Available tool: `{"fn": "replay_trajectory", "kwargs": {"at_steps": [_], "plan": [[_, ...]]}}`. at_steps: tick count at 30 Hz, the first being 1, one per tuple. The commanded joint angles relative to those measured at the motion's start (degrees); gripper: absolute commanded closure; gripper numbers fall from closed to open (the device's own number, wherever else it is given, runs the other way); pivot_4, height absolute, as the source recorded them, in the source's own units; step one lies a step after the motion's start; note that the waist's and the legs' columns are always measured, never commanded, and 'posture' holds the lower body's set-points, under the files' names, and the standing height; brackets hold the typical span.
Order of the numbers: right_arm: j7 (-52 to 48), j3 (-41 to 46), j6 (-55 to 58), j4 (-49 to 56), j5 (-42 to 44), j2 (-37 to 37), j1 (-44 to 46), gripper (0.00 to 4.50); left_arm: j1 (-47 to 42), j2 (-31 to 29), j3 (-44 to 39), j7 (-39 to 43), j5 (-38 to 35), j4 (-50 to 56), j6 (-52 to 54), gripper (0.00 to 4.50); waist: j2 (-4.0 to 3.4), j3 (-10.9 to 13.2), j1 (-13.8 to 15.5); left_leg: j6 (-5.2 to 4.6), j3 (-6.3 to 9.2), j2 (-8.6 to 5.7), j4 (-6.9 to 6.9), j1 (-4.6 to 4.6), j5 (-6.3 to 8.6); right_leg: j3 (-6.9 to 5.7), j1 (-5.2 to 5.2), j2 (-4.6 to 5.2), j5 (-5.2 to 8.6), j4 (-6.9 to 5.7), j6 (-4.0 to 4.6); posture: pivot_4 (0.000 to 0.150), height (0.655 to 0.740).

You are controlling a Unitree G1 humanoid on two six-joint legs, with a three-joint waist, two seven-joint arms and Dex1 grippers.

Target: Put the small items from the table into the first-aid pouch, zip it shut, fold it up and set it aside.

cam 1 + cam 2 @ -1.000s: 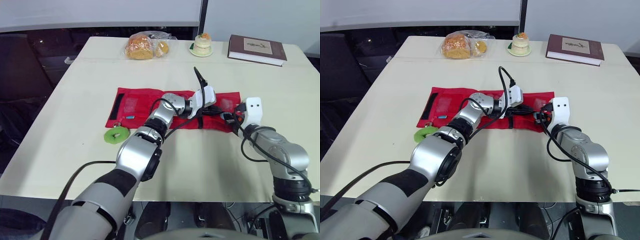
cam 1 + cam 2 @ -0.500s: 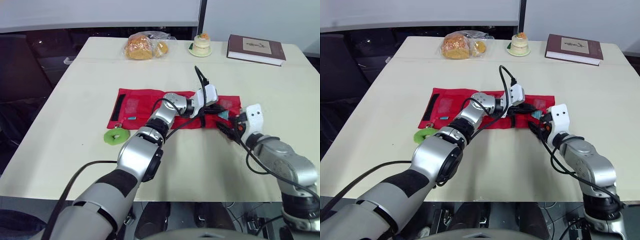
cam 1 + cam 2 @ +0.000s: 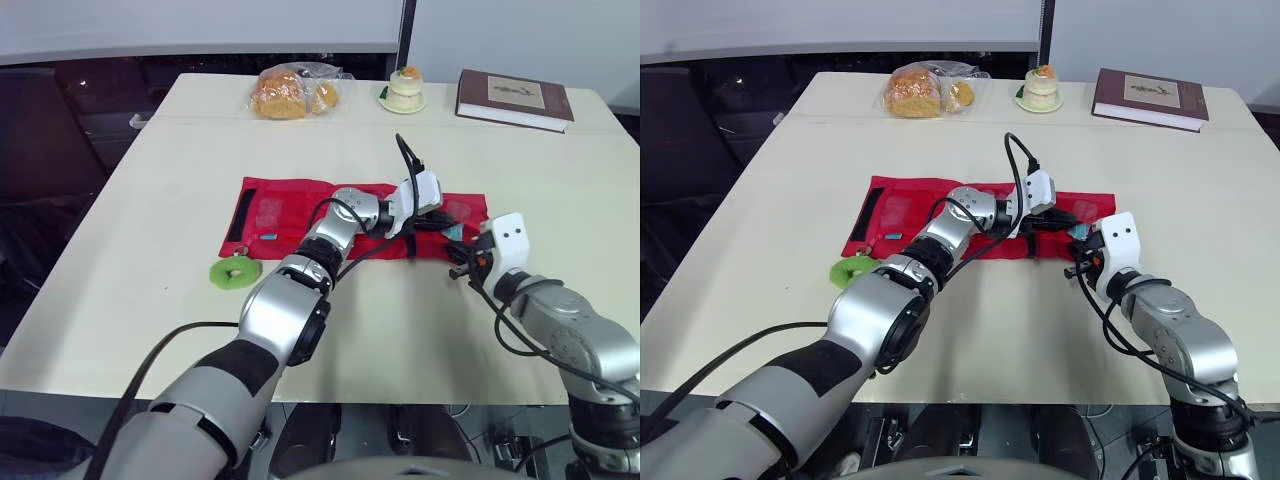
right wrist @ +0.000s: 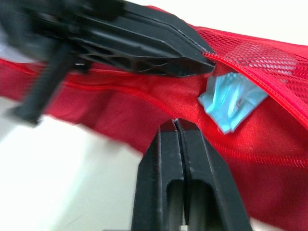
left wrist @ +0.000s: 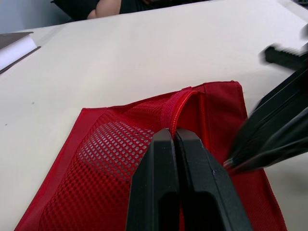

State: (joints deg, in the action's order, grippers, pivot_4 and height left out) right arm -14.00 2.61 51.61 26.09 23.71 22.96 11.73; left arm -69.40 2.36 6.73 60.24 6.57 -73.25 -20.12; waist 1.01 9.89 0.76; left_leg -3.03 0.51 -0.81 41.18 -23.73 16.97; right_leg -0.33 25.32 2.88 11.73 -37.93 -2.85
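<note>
Since a second ago the right gripper [image 4: 177, 123] has drawn back from the right end of the red first-aid pouch [image 3: 285, 210] toward the table's near edge. This leaves a light blue packet [image 4: 231, 98] in view. The packet lies at the mouth of the pouch's mesh pocket [image 5: 110, 149], just beneath the raised mesh edge.

The right gripper's two black fingers are pressed flat together with nothing between them. Their tips are close to the pouch's near right corner and apart from the packet; whether they touch the fabric cannot be told.

The left gripper [image 5: 173, 134] has stayed over the right part of the pouch. Its fingers are closed tight on the red zip edge of the mesh pocket, holding that edge up off the layer beneath.

The pouch lies unfolded and flat across the middle of a cream table [image 3: 150, 200]. Its long side runs left to right, and there is a black strip at its left end. A green ring [image 3: 235, 270] with a pale centre rests on the table just off the pouch's near left corner, outside it.

Along the far edge of the table, well apart from the pouch, are a clear bag of bread [image 3: 285, 93], a small cake [image 3: 406, 88] on a plate and a dark red book [image 3: 514, 97].
</note>
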Motion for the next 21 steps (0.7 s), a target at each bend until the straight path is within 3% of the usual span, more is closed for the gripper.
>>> {"fn": "replay_trajectory", "kwargs": {"at_steps": [1,7,15,18,20,21], "plan": [[3.47,-0.99,-9.27,-7.6,-7.26,-1.28,4.08,4.4,-1.3,0.66,-0.78,0.51,-1.12,1.56,-0.66,4.5,0.0,0.0,0.09,0.0,0.01,0.0,0.0,0.0,0.0,0.0,0.01,0.0,0.0,-0.01,0.0,0.15,0.7289],[2.7,-0.37,-18.48,-8.52,-10.21,-2.95,2.81,4.4,-0.41,0.92,-1.11,0.38,-1.52,1.79,-0.56,4.5,-0.02,0.0,-0.07,0.01,-0.03,-0.01,-0.01,0.0,-0.01,0.01,0.03,-0.01,0.0,-0.01,0.0,0.15,0.7289],[-5.19,7.48,-10.96,9.41,-2.1,4.77,-10.33,4.4,-0.13,1.88,-1.91,-1.12,-2.67,1.72,0.3,4.5,-0.03,0.01,0.06,-0.01,0.02,0.01,0.0,-0.03,0.0,0.01,0.0,0.02,0.0,0.03,0.0,0.15,0.7289],[-4.36,12.96,-9.65,12.27,0.16,4.75,-13.08,4.5,-0.38,1.96,-3.57,0.55,-4.61,1.87,3.14,3.57,-0.03,0.0,0.03,-0.01,0.01,0.01,0.0,0.01,0.0,0.03,-0.02,0.01,0.0,0.0,0.0,0.15,0.7289],[-4.29,14.95,-9.09,13.08,0.97,4.63,-14.38,4.5,-0.07,1.71,-3.85,2.87,-5.35,2.6,3.33,2.49,-0.03,0.0,-0.07,-0.01,0.04,0.01,0.0,0.03,0.0,0.0,-0.05,-0.03,0.0,0.0,0.0,0.15,0.7289],[-4.12,16.21,-9.0,13.18,1.45,4.21,-15.31,4.5,0.4,1.24,-3.96,4.78,-5.94,3.34,3.06,2.17,-0.03,0.0,-0.09,-0.01,0.03,0.02,-0.01,0.05,0.0,0.0,-0.05,-0.03,0.0,0.0,0.0,0.15,0.7289]]}}
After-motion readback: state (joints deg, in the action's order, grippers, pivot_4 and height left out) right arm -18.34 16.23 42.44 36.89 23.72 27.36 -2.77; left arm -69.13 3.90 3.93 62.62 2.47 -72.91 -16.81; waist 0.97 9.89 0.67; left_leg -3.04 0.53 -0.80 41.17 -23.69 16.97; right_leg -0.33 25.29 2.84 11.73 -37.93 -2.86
